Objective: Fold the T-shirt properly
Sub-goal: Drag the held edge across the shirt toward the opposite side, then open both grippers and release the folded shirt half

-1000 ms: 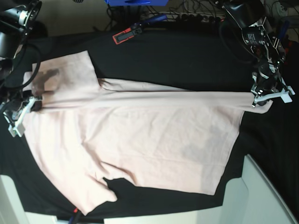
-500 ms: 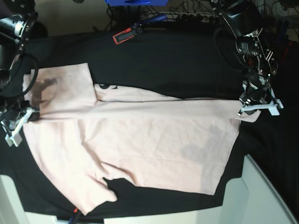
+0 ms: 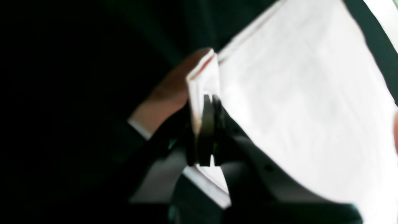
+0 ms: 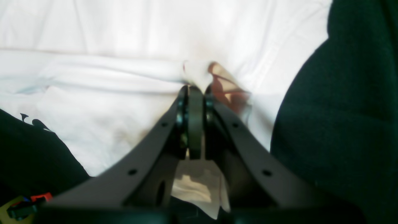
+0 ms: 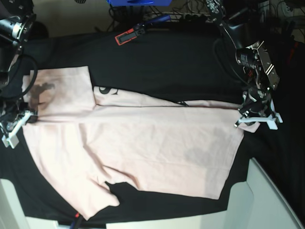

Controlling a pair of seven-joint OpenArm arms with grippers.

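At the left of the base view we see the right gripper (image 5: pixel 21 119) with jaws pinching the T-shirt (image 5: pixel 143 143) at its folded edge. The pink cloth stretches flat between both jaws over the black cloth (image 5: pixel 181 62) on the bench. At the right, the left gripper (image 5: pixel 248 117) has its jaws pressed together on the shirt's corner.

Bare black cloth (image 5: pixel 190 67) open from 12 to 2 o'clock; red-framed device (image 5: pixel 127 36) blocks 11 o'clock edge; T-shirt (image 5: pixel 143 148) fills middle.

Shirt's (image 5: pixel 143 143) a pale pink, plain on top, with a bit of black lettering (image 5: pixel 106 90) peeking out. Cloth (image 5: pixel 190 62) underneath is solid black, and there's a red-and-black gadget (image 5: pixel 127 36) up top.
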